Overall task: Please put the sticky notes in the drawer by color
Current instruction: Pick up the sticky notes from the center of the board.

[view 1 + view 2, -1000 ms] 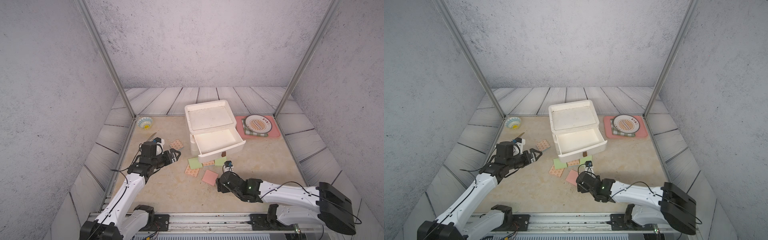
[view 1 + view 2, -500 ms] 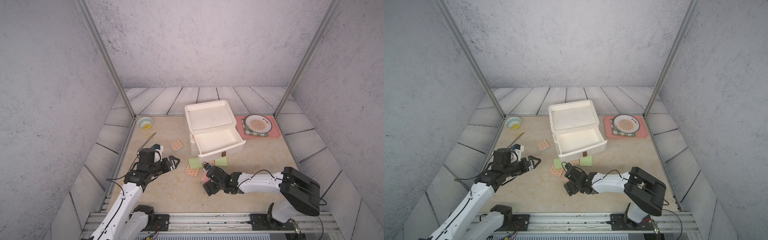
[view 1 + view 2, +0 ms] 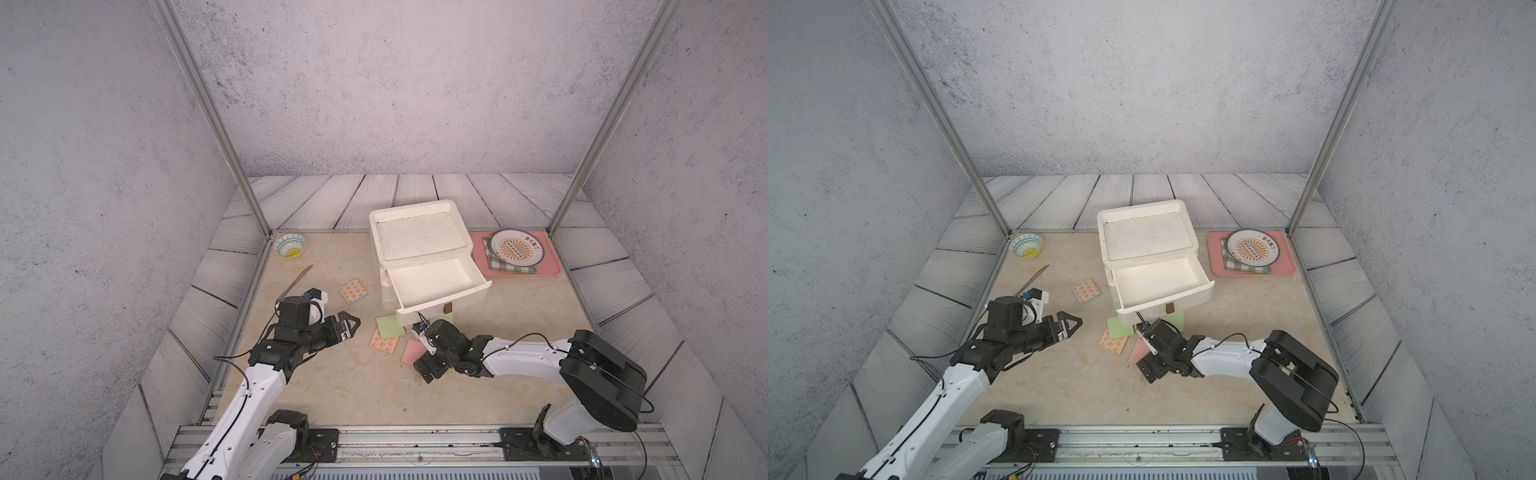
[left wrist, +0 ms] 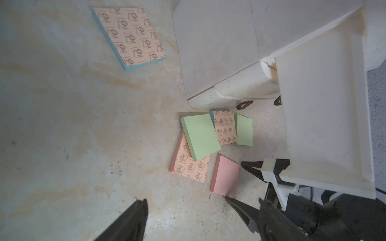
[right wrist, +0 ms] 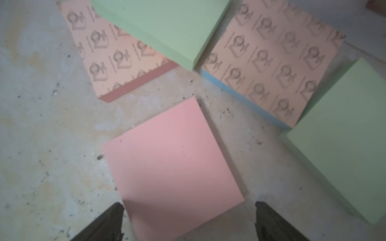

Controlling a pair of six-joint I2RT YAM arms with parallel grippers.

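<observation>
Spread wide and empty, the right gripper flanked the pink pad just ahead, which looked light, thin and stiffish, best pinched across opposite edges.

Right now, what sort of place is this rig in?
Probably a lab robot cell, not a home: panel walls on metal posts, left arm and right arm on a base rail, staged props like the drawer and sticky notes.

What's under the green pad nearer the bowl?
The green pad lies partly on an orange-patterned pad with a reddish edge, and part of that pad shows past it. The covered part, and anything else beneath, cannot be seen.
</observation>
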